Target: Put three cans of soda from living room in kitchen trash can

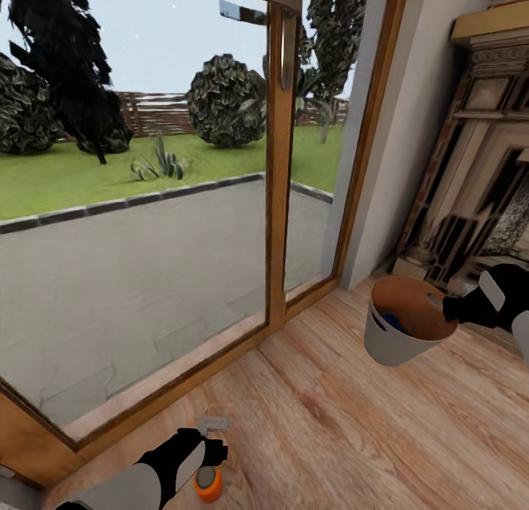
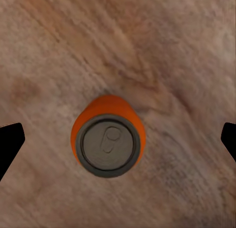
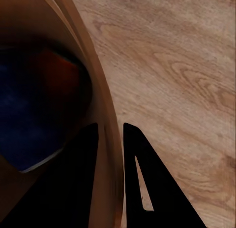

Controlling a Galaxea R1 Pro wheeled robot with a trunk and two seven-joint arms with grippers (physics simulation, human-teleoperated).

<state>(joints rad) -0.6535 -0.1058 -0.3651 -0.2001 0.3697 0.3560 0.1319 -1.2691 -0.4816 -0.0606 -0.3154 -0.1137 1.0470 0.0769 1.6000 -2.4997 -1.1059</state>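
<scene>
The small orange soda can with the grey top (image 2: 108, 142) is standing upright on the plank wood floor (image 1: 330, 429), well apart from the wood-framed glass door (image 1: 279, 150), and the left gripper (image 2: 118, 137) hangs right over it with its fingers spread wide to either side, not touching it. Further along that door toward the ornate stone fireplace (image 1: 477, 164), the right gripper (image 3: 110, 154) is pinching the rim of the round grey bin with the wood-toned inside (image 1: 397, 341), held tilted off the floor. A dark blue can (image 1: 391, 322) is lying inside the bin.
</scene>
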